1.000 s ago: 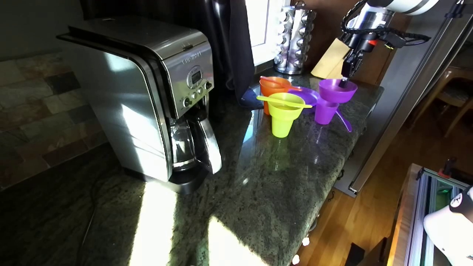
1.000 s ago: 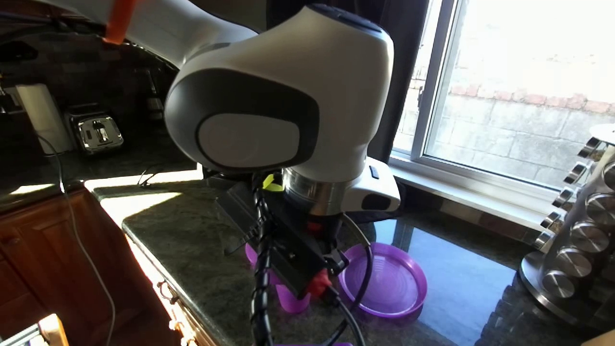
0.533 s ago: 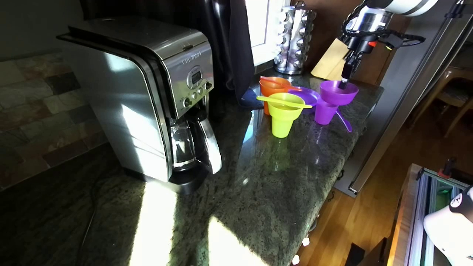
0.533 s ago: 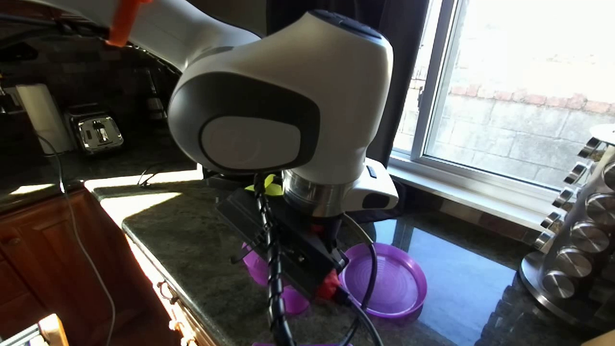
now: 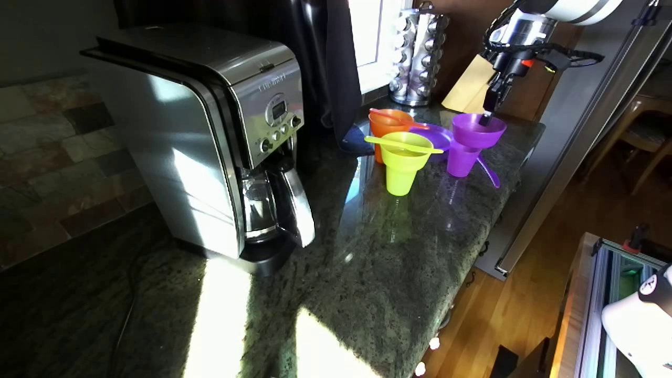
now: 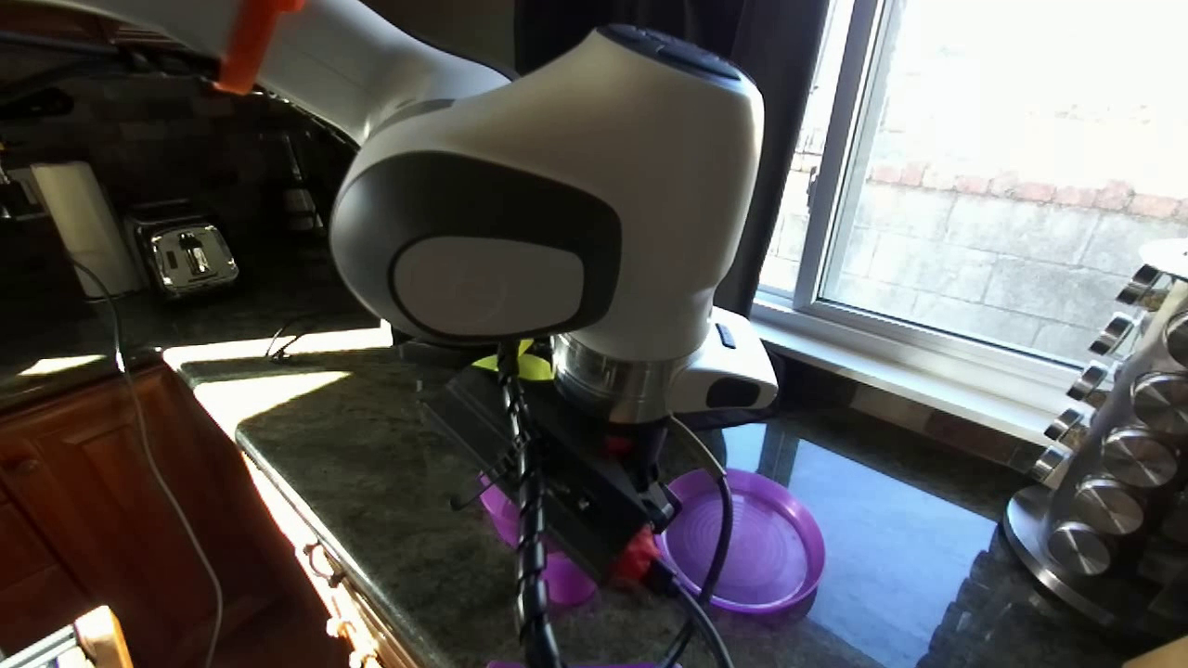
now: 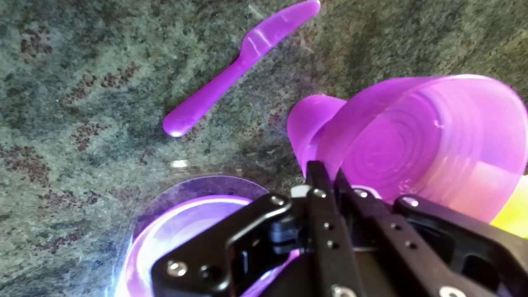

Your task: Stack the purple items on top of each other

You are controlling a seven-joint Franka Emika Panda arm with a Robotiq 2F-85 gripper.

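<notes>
- I have the fingers (image 7: 317,177) nearly together, pinched on the wall of the purple bowl (image 7: 385,142), one inside the rim, one outside.
- In an exterior view I see the bowl over the purple cup (image 5: 462,161), overlapping it; whether the two touch, I can't tell.
- The cup stands on the counter (image 5: 404,273), a purple knife (image 7: 250,51) lying near it.

In the wrist view, the bowl (image 7: 412,136) hides part of the cup (image 7: 313,113), and the gripper (image 7: 328,169) covers part of a round purple thing (image 7: 173,229) at lower left. In an exterior view, the arm (image 6: 687,195) hides most of the yellow piece (image 6: 536,369), and at the bottom edge a purple piece (image 6: 603,664) is cut, its kind unclear.
</notes>
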